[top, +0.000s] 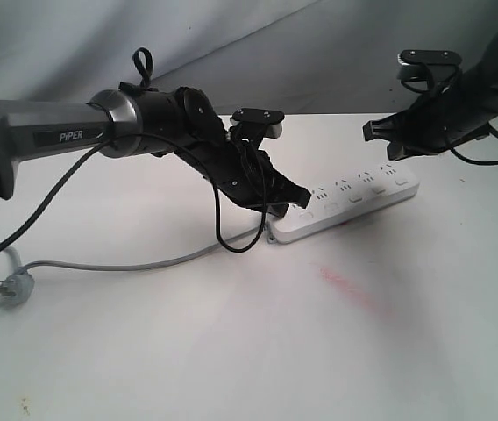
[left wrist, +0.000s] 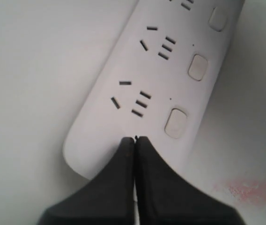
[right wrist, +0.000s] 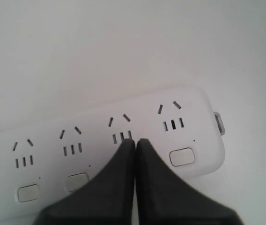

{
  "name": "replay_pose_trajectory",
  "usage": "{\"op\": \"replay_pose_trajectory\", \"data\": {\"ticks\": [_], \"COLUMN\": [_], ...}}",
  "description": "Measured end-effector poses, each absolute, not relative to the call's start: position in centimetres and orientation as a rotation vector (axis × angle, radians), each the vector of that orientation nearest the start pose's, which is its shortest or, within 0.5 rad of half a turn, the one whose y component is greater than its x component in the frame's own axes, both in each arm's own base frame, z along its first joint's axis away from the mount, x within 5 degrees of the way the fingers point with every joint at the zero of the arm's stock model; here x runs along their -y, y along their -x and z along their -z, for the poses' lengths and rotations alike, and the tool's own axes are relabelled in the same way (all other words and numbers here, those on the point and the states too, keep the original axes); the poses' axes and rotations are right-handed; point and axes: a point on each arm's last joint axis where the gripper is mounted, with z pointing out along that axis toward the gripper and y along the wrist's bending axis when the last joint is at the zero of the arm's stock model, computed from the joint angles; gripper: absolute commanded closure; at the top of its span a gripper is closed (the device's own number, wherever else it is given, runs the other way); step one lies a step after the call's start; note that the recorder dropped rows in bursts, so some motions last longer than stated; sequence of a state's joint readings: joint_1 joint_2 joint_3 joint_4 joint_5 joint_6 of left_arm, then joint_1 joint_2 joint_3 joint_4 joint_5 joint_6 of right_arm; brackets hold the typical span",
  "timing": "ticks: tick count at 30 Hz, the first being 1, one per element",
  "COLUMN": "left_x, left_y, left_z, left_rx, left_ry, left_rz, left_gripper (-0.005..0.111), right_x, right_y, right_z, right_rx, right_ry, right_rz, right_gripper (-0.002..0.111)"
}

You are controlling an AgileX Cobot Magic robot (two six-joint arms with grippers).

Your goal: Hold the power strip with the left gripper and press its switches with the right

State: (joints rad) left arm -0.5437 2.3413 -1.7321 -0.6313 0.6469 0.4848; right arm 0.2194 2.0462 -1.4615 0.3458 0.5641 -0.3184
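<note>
The white power strip (top: 354, 202) lies slanted on the table, its switches (top: 354, 196) in a row along the near edge. My left gripper (top: 297, 197) on the "PiPER" arm is shut, its tips down at the strip's cord end (left wrist: 100, 140); whether they touch it I cannot tell. In the left wrist view the shut left gripper (left wrist: 135, 139) sits beside the nearest switch (left wrist: 176, 123). My right gripper (top: 373, 130) hangs shut in the air above the strip's far end. In the right wrist view the right gripper (right wrist: 135, 140) covers the strip (right wrist: 53, 140) between two switches (right wrist: 182, 156).
The grey cord (top: 126, 263) runs left across the white table to a small grey plug (top: 14, 288). A black cable (top: 218, 219) loops down from the left arm. A pink stain (top: 345, 285) marks the table in front of the strip. Grey cloth (top: 231, 44) hangs behind.
</note>
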Motion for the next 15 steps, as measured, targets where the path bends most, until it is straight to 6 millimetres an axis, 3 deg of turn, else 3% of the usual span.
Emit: {"op": "replay_pose_trajectory", "data": {"ticks": [10, 15], "left_x": [28.3, 28.3], "left_y": [-40.6, -40.6], "left_z": [-11.8, -11.8], "left_rx": [-2.575, -2.575], "left_ry": [-0.786, -0.786], "left_rz": [0.674, 0.674], "left_gripper": [0.107, 0.107], "right_x": [-11.1, -10.6], "right_y": [-42.9, -43.1], "right_z": [-15.1, -14.7], "right_rx": [-2.638, -2.640], "right_ry": [0.414, 0.430], "right_rz": [-0.269, -0.182], "right_gripper": [0.108, 0.108]}}
